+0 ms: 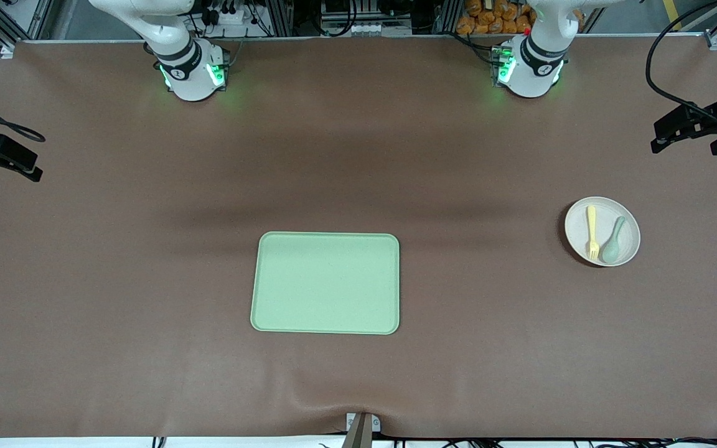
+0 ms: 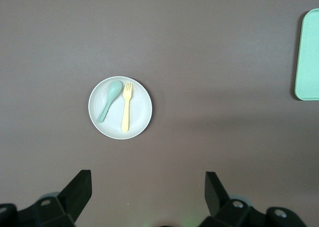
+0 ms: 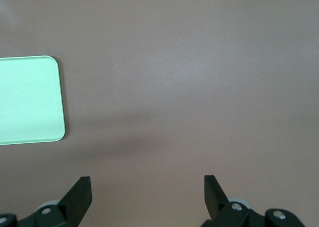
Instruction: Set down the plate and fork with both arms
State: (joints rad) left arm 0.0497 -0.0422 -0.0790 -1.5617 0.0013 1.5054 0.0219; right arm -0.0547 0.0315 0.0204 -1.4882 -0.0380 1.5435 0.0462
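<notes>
while both arms wait up high | left gripper (image 2: 144,197) & right gripper (image 3: 147,197) spread, empty | fork (image 1: 592,231) on plate (image 1: 632,249)

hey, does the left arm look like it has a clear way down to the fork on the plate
Probably yes. The left gripper hangs open above bare table, and the fork lies uncovered on the plate. Only the spoon lies close beside it, which could crowd the fingers.
</notes>
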